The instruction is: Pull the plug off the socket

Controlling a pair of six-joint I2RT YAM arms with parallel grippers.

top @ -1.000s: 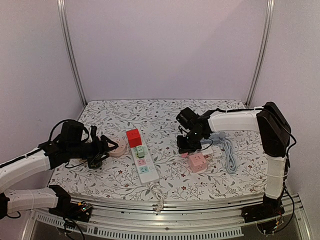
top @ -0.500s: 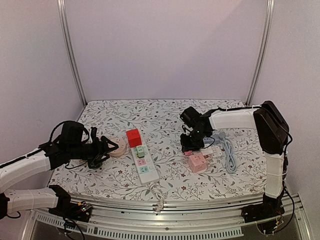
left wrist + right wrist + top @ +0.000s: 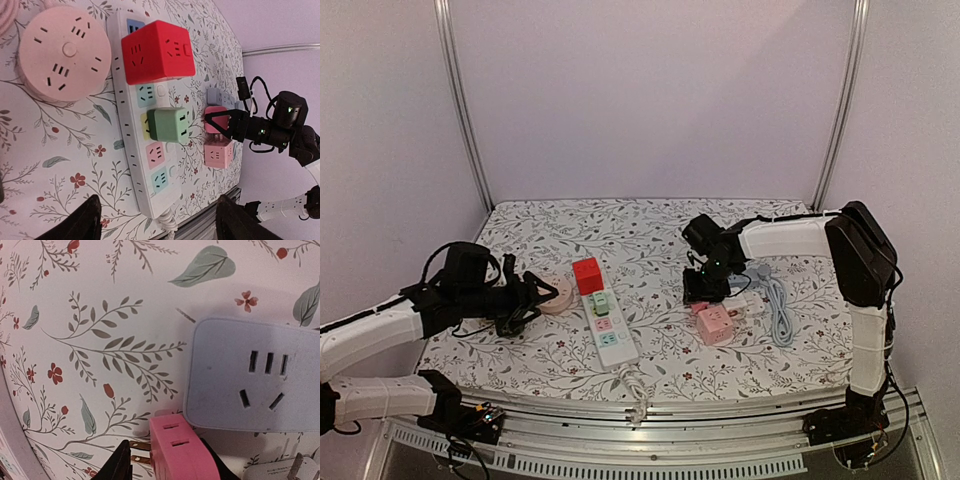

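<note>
So, the pink plug (image 3: 177, 450) is seen out of the pale grey socket block (image 3: 250, 372). It's lying just beside one edge of the block on the flowered cloth (image 3: 100, 315), with its metal prongs (image 3: 140, 452) bared. It's straddled by the right gripper (image 3: 207, 124), fingers parted to either side. Whether it's actually being squeezed can't really be told, since the wrist view is cropped too tight. The left gripper (image 3: 532, 292) is held well apart from all that. It's spread wide with nothing in it, near the round pink socket (image 3: 65, 50) and the white power strip (image 3: 145, 150).
</note>
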